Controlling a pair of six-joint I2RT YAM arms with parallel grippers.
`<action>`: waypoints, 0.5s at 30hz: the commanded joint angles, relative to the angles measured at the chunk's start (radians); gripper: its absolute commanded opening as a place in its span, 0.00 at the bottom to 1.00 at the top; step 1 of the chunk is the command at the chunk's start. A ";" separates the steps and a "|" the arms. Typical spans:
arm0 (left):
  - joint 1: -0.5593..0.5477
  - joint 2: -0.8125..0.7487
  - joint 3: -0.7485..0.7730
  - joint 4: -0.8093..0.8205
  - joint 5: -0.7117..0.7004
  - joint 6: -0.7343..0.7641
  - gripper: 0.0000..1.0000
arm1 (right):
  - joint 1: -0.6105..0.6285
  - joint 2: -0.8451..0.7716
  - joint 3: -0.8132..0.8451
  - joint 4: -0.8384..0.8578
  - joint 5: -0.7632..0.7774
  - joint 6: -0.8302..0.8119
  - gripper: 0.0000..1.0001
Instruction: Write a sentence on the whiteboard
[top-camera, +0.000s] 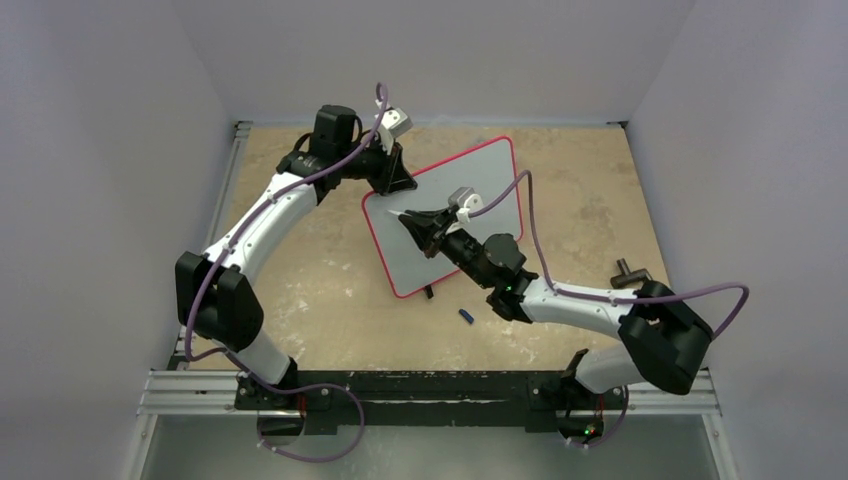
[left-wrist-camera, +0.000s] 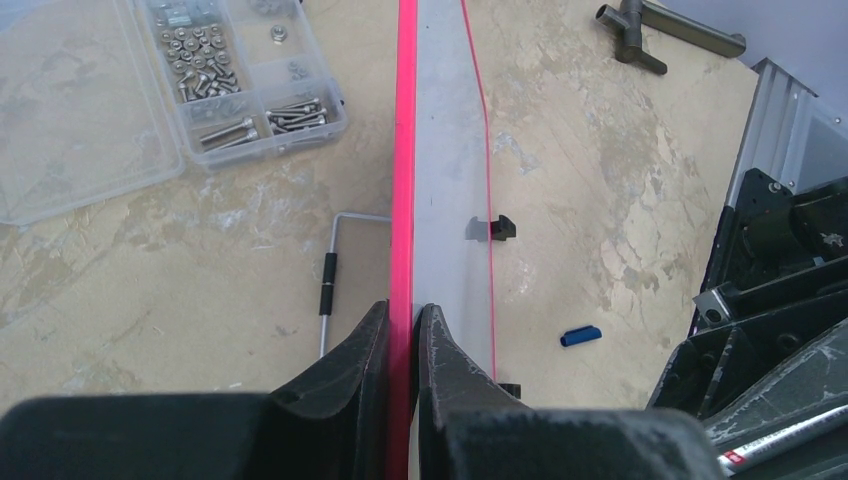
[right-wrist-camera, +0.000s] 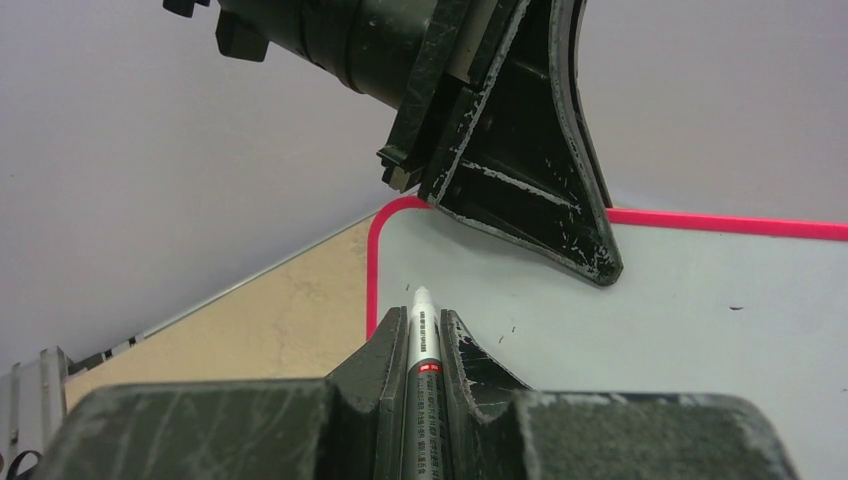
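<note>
Pressing the marker (right-wrist-camera: 423, 345) clamped in the right gripper (top-camera: 418, 224) too hard against the whiteboard (top-camera: 482, 180) could twist it free of the left gripper (left-wrist-camera: 403, 310) pinching its red edge.

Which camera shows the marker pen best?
The right wrist camera: the marker sits up close between the right fingers, its white tip pointing toward the whiteboard. The top camera shows only a tiny pale sliver of it. The left wrist camera catches just a bit in its bottom corner.
</note>
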 joint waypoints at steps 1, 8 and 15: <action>-0.012 0.016 -0.037 -0.080 -0.118 0.103 0.00 | 0.010 0.017 0.055 0.073 -0.001 -0.025 0.00; -0.014 0.021 -0.032 -0.082 -0.119 0.102 0.00 | 0.013 0.051 0.086 0.067 -0.004 -0.024 0.00; -0.019 0.016 -0.029 -0.088 -0.143 0.102 0.00 | 0.015 0.077 0.104 0.066 0.003 -0.023 0.00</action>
